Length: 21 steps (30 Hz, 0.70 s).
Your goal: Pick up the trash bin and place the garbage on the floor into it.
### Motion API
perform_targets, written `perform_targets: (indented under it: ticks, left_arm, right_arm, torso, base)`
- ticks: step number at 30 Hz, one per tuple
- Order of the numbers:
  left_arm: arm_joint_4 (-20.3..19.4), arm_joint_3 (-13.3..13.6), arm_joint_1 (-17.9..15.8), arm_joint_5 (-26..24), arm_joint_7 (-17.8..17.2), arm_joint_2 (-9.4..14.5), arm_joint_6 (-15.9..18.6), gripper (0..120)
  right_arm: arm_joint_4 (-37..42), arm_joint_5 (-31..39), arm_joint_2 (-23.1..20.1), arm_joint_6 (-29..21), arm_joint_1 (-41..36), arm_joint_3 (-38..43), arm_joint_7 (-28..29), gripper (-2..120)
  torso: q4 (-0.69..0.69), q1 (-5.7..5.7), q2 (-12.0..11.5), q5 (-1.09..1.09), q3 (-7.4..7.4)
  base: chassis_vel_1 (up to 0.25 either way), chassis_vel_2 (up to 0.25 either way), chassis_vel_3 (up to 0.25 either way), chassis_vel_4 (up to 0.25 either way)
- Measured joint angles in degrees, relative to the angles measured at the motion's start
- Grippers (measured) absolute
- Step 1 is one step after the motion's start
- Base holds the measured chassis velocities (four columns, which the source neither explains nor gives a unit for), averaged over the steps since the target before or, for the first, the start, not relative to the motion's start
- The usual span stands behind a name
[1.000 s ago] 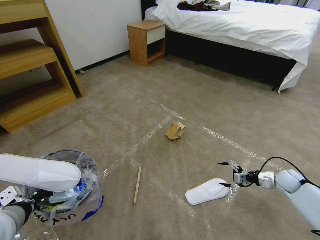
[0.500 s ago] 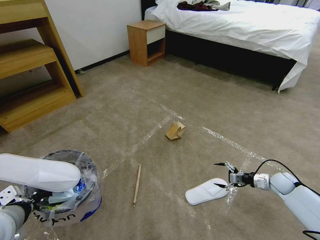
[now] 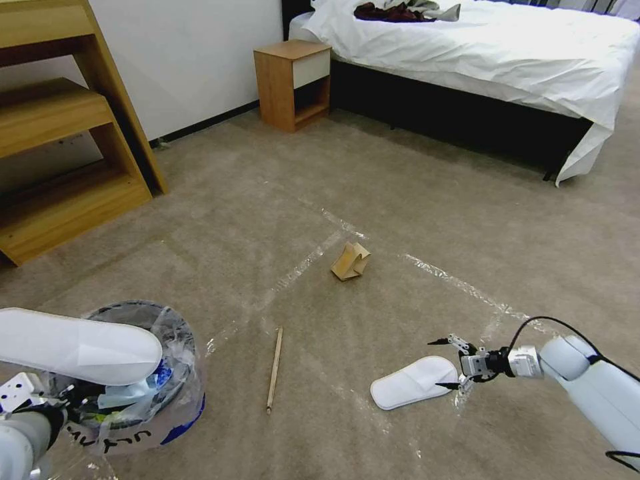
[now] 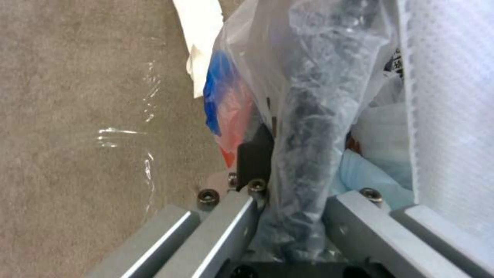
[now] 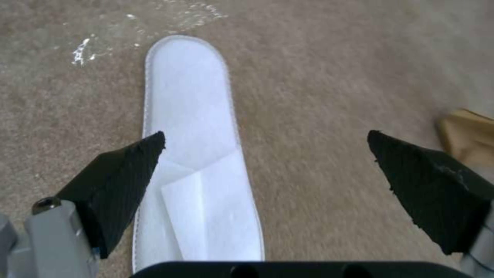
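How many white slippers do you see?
2. One flat white slipper lies on the beige carpet floor by the right pincer. The other flat white slipper rests across the small dark plastic-lined trash bin. More may hide inside the bin.

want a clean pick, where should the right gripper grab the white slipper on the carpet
Probably the near end of the slipper, where the folded strap stands slightly proud of the flat sole. Come from above with the open right gripper, one finger each side of its narrow width.
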Motion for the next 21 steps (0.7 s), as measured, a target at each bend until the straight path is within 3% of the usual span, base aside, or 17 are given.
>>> perform_targets:
  ticks: [11,21]
  left_arm:
    - [0.1,-0.3,0.0,1.0,0.3,-1.6,-0.1,0]
    - [0.9,-0.3,-0.9,1.1,0.4,-1.8,-0.2,0]
  right_arm:
    - [-9.1,-7.4,6.6,0.0,8.4,-9.0,-1.5,100]
    - [-15.8,-10.9,9.1,0.0,12.6,-10.7,-0.4,100]
  torso:
    - [0.01,0.00,0.0,0.02,0.01]
    - [0.00,0.00,0.0,0.02,0.00]
  base:
    - [0.000,0.000,0.000,0.000]
    - [0.000,0.000,0.000,0.000]
